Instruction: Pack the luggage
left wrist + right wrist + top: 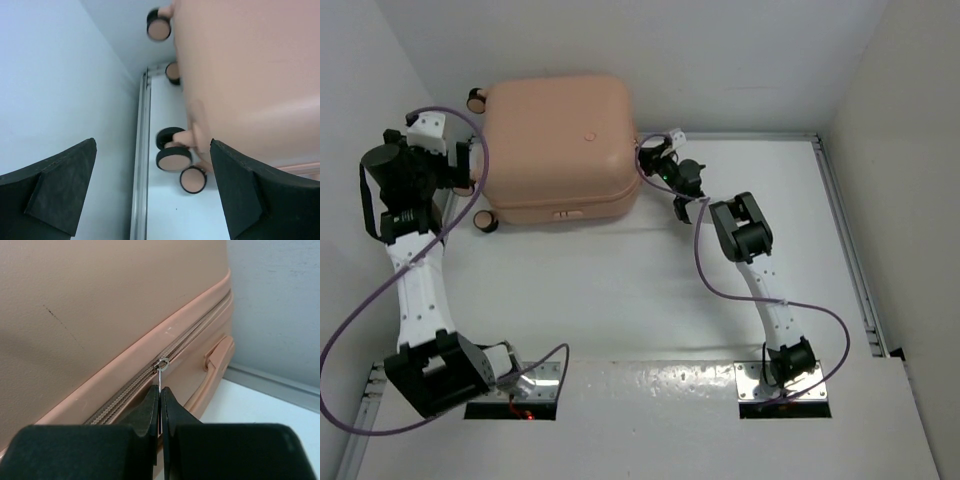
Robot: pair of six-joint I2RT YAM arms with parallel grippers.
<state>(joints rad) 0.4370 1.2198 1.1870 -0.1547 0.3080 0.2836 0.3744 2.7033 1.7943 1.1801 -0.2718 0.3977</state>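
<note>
The peach-pink luggage (557, 145) lies flat and closed at the back of the table. My right gripper (160, 389) is at its right side (100, 315), shut on the thin metal zipper pull (161, 370) of the side zipper, with a peach handle (218, 356) just beyond. In the top view the right gripper (660, 165) touches the luggage's right edge. My left gripper (152, 187) is open beside the luggage's left end, both fingers clear of the shell, with peach-and-black wheels (173, 159) between the fingers. It shows in the top view (465, 170) too.
A metal rail (141, 165) runs along the table's left edge by the wall. White walls enclose the table at left, back and right. Purple cables (720, 290) loop off both arms. Another rail (850, 260) lines the right edge.
</note>
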